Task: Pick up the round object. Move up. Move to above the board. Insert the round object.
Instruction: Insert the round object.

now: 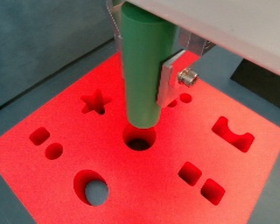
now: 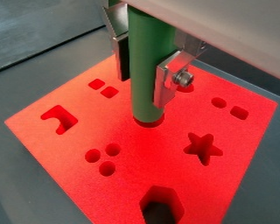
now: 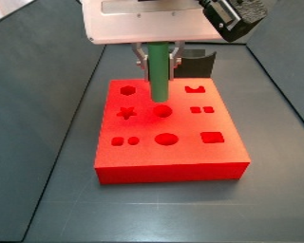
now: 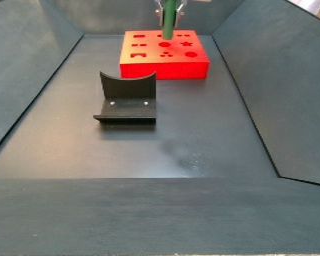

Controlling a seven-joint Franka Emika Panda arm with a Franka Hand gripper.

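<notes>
The gripper (image 3: 161, 57) is shut on the round object (image 3: 159, 81), a slim green cylinder peg held upright over the red board (image 3: 167, 163). In both wrist views the silver fingers clamp the peg's upper part (image 1: 149, 70) (image 2: 146, 70), and its lower half hangs free. The peg's lower end is close above a round hole (image 1: 137, 141) near the board's middle, and part of the hole's rim shows beside the peg's end. The board (image 1: 149, 179) (image 2: 136, 175) also has star, square, circle and notched cut-outs. In a side view the peg (image 4: 163, 22) stands over the board (image 4: 163, 68) at the far end.
The dark L-shaped fixture (image 4: 125, 98) stands on the grey floor in front of the board; it shows behind the board in a side view (image 3: 197, 65). Sloping grey walls (image 4: 29, 90) enclose the floor on both sides.
</notes>
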